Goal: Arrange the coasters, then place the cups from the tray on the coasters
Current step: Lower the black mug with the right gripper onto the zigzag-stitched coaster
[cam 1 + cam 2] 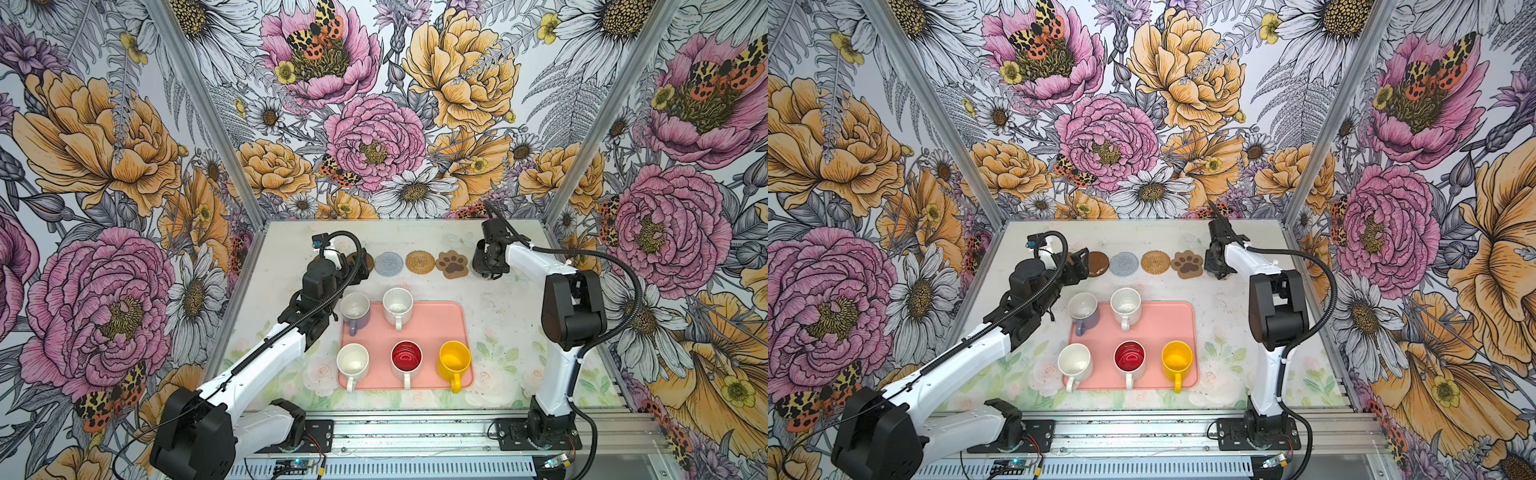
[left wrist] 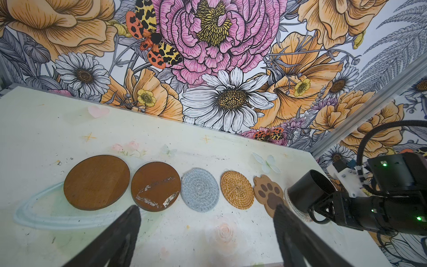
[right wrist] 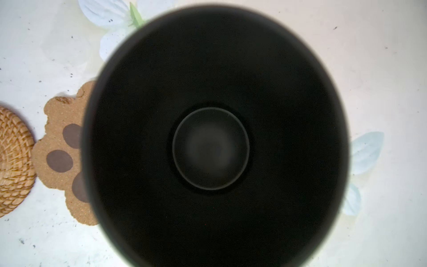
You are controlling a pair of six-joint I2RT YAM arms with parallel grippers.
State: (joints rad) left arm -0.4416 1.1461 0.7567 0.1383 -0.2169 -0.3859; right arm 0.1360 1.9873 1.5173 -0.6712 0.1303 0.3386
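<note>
No legible txt, labels, nos. or signs in any view.

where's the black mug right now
In a top view the black mug is far right in the coaster row, beside the paw-shaped coaster, in the right gripper.

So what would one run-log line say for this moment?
left claw: open, empty | right claw: shut on black mug | placement: over pale coaster, contact unclear | tray: holds five mugs

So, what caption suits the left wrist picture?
Five bare coasters in a row; beyond them the right fingers hold a black mug at the sixth, pale coaster.
</note>
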